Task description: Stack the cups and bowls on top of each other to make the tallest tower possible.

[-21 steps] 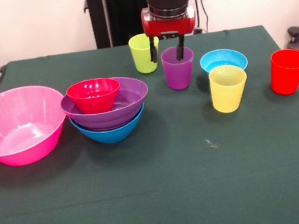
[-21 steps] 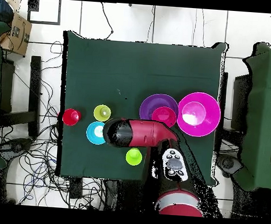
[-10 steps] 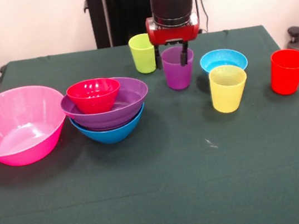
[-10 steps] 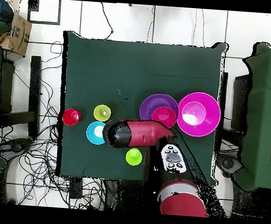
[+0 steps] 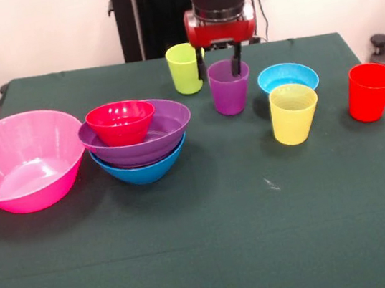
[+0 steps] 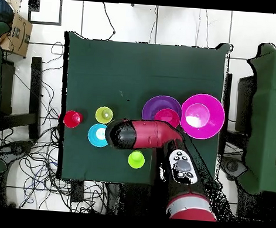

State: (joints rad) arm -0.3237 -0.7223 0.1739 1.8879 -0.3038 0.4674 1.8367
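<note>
Left of the purple cup (image 5: 229,86), the pink bowl (image 5: 21,161) is sitting alone, and nearer, the tower (image 5: 137,139) is carrying the red bowl (image 5: 121,121). You are watching the gripper (image 5: 219,67), its fingers apart, straddling the purple cup's left rim without clamping it. To its right the yellow cup (image 5: 294,113) is waiting. A thin-wall pinch risks slipping or tipping.

A cardboard box (image 6: 15,34) sits beside the green table (image 6: 143,66).
</note>
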